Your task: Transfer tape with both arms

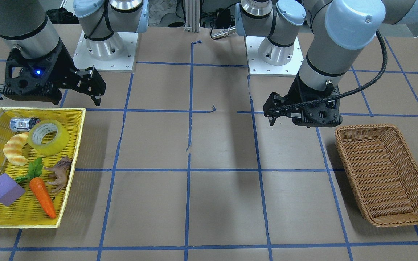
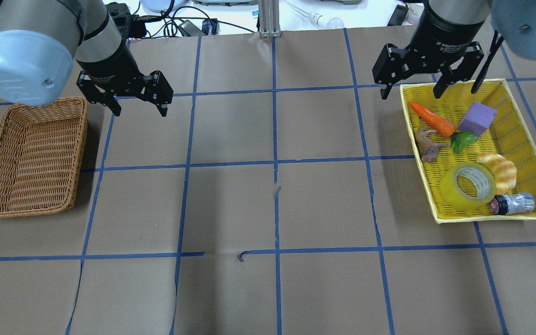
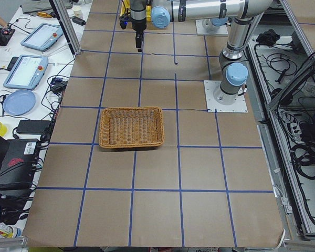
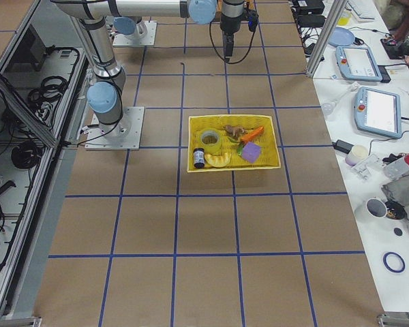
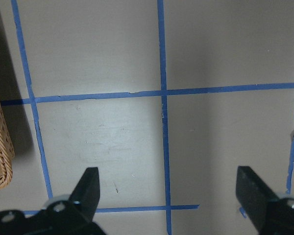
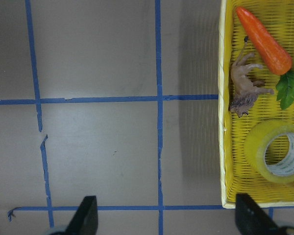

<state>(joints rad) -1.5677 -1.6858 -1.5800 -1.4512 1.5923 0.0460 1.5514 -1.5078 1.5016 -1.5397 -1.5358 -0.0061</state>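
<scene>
Well off to the left of the shallow yellow woven tray (image 2: 424, 172), seen from over the robot's shoulders, sits the brown wicker basket (image 2: 30, 163), which I take to be where the roll should end up; just tray-ward of that basket hangs the left arm's black two-finger gripper (image 2: 141, 110), jaws spread wide and holding nothing, well apart from the tray; the right arm's black two-finger gripper (image 2: 410, 93) hovers high by the tray's inner long edge, jaws likewise wide with nothing between them, and not over the roll; inside the tray, at its robot-side end, the wide roll of translucent yellow packing tape with a white core (image 2: 454, 195) lies flat, hole upward; the brown toy animal (image 2: 428, 146) and orange toy carrot (image 2: 432, 119) lie toward the tray's far end, while the striped croissant-shaped toy (image 2: 498, 171) and a small dark-capped bottle (image 2: 512, 204) sit touching or just beside the roll's outer side. The step in hand looks to be the right arm's reach and grasp; it should go best by centring over the roll's wall on the side facing the tray's inner edge, where nothing crowds it, dropping one finger into the core and the other outside, closing firmly, then lifting straight up so croissant and bottle are not dragged; the tray's inner wall is near, so the outside finger wants care.
</scene>
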